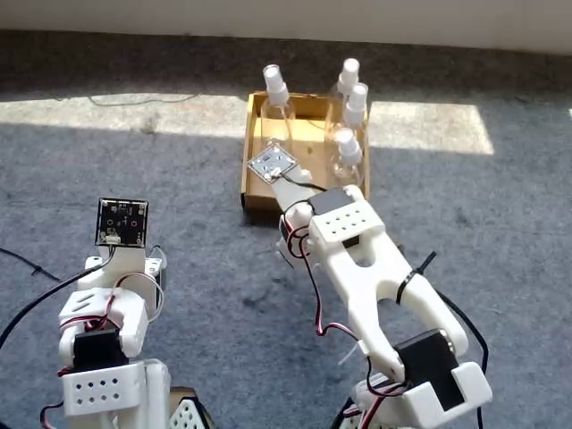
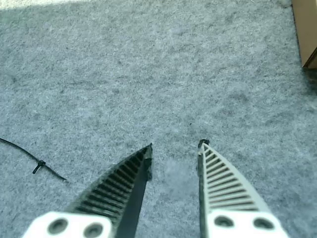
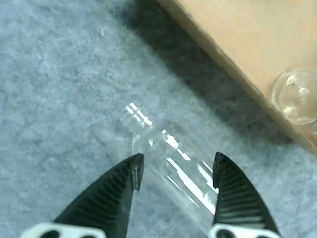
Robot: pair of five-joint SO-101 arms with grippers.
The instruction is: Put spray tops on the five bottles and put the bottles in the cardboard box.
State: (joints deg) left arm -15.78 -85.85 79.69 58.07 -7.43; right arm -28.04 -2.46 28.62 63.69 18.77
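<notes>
Right gripper point(image 3: 178, 163) gapes wide, straddling a clear plastic bottle point(image 3: 148, 134) lying on fuzzy grey carpet point(image 3: 59, 74); left gripper point(image 2: 174, 146) is spread too.

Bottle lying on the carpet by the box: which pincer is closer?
Right. The right pincer hangs open directly over the bottle, a finger on each side, beside the cardboard box. The left pincer is open over carpet, away from it.

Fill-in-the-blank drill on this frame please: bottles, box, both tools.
The cardboard box holds ____ bottles with spray tops.
The fifth bottle lies on its ____ on the carpet.
The right tool straddles it, jaws ____.
The left tool holds ____.
Missing: four; side; open; nothing.
</notes>
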